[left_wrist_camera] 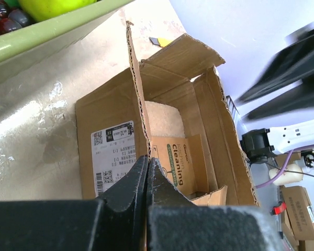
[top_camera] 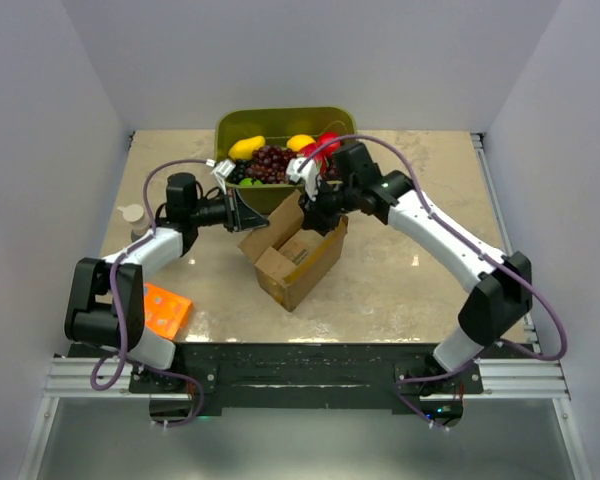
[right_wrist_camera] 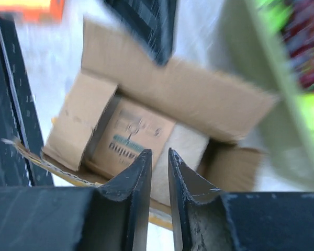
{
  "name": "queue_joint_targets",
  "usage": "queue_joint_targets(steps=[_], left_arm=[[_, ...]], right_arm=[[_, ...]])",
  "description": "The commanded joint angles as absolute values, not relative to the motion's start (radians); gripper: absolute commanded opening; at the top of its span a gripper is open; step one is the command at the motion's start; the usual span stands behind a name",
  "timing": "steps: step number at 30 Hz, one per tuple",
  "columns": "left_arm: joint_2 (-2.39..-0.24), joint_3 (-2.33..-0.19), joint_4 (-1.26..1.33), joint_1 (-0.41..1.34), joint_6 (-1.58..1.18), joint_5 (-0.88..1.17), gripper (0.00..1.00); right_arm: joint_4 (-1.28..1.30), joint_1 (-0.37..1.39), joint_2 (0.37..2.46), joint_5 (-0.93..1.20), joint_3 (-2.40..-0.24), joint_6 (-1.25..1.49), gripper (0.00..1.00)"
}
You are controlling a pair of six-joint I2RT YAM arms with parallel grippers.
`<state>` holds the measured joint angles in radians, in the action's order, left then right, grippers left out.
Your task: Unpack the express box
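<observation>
table [top_camera: 400,290]: beige, stone-look, glossy, with glare patches near the front edge
room: plain pale walls [top_camera: 380,60] close in the left, back and right sides
near edge: black base plate [top_camera: 300,372] on aluminium rails, both arm bases bolted to it
express box [top_camera: 298,260]: mid-table, just in front of the green bin [top_camera: 230,125], top open, flaps up; white label [left_wrist_camera: 112,157] on the outer side wall
inside box: tan packet [left_wrist_camera: 178,164] printed "Cleaning", lying on the bottom
left gripper [top_camera: 245,212]: jaws together, clamped on the corrugated edge of the box's left flap, which stands upright
right gripper [top_camera: 312,212]: above the box's far side; jaws a narrow slit apart with nothing between; wrist view blurred
bin contents: dark grapes [top_camera: 270,162], yellow fruit, something red
orange box [top_camera: 165,308]: flat, near-left corner, beside the left arm
</observation>
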<state>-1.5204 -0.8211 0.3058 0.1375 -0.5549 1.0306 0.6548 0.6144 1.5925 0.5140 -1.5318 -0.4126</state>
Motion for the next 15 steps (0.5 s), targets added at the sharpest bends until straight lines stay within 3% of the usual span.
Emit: queue_joint_targets(steps=[1,4,8,15], left_arm=[[-1.532,-0.857,0.307,0.133,-0.522,1.043,0.00],[-1.532,-0.856,0.308,0.133,-0.519,1.045,0.00],[-1.529,-0.857,0.307,0.133,-0.511,1.049,0.00],[-1.520,-0.880,0.258,0.137,-0.446,1.046,0.00]], right_arm=[[0.707,0.643,1.667,0.456,-1.514,-0.468,0.23],[0.724,0.650,1.741,0.362,-1.558,-0.494,0.17],[0.742,0.649,1.813,0.282,-1.609,-0.518,0.17],[0.810,0.644,1.836,0.223,-1.614,-0.526,0.30]])
